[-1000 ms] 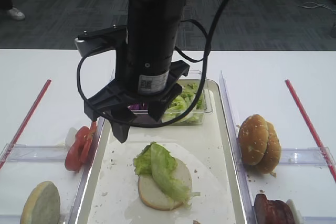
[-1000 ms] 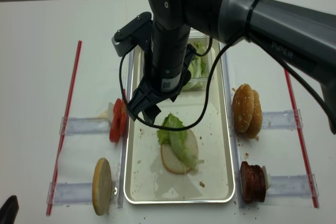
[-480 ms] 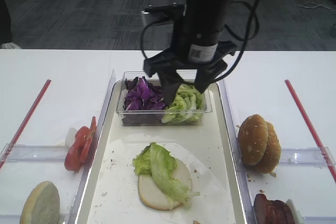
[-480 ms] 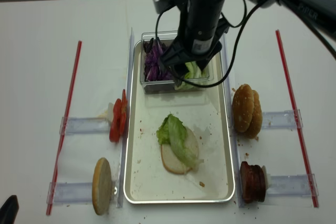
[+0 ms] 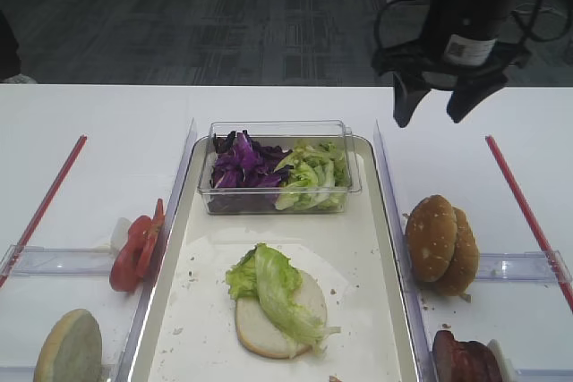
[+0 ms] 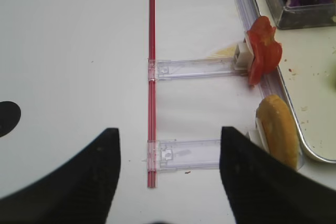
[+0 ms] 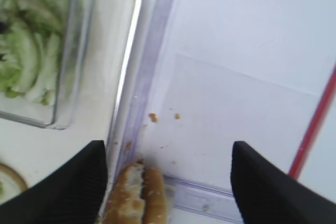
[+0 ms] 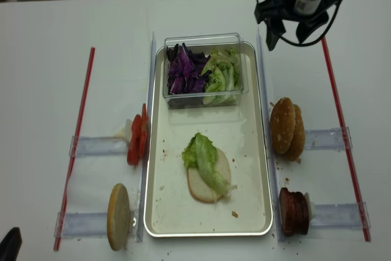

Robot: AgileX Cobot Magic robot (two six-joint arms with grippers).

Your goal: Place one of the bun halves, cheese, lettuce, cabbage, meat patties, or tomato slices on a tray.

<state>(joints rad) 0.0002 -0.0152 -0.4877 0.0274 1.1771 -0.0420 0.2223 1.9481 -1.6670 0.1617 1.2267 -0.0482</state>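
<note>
On the tray (image 5: 387, 221) (image 8: 268, 151) lies a pale bun half (image 5: 264, 333) (image 8: 197, 187) with a lettuce leaf (image 5: 273, 284) (image 8: 205, 160) draped over it. My right gripper (image 5: 431, 114) (image 8: 288, 38) (image 7: 167, 150) hangs open and empty past the tray's far right corner, above bare table. Sesame bun halves (image 5: 440, 243) (image 7: 136, 195) stand on edge nearer than it. Meat patties (image 5: 466, 360) (image 8: 294, 212) stand at the near right. Tomato slices (image 5: 134, 252) (image 6: 262, 51) and a pale bun half (image 5: 72, 351) (image 6: 278, 135) stand left of the tray. My left gripper (image 6: 169, 129) is open over the left table.
A clear tub (image 5: 354, 187) at the tray's far end holds purple cabbage (image 5: 240, 163) and green lettuce (image 5: 313, 176). Red sticks (image 5: 45, 203) (image 5: 524, 203) lie at both sides. Clear plastic holders (image 6: 194, 67) (image 8: 324, 139) prop the food beside the tray.
My right gripper has swung from above the tray's left side, over the tub, to past the tray's far right corner, still open and empty. The lettuce and bun have not moved.
</note>
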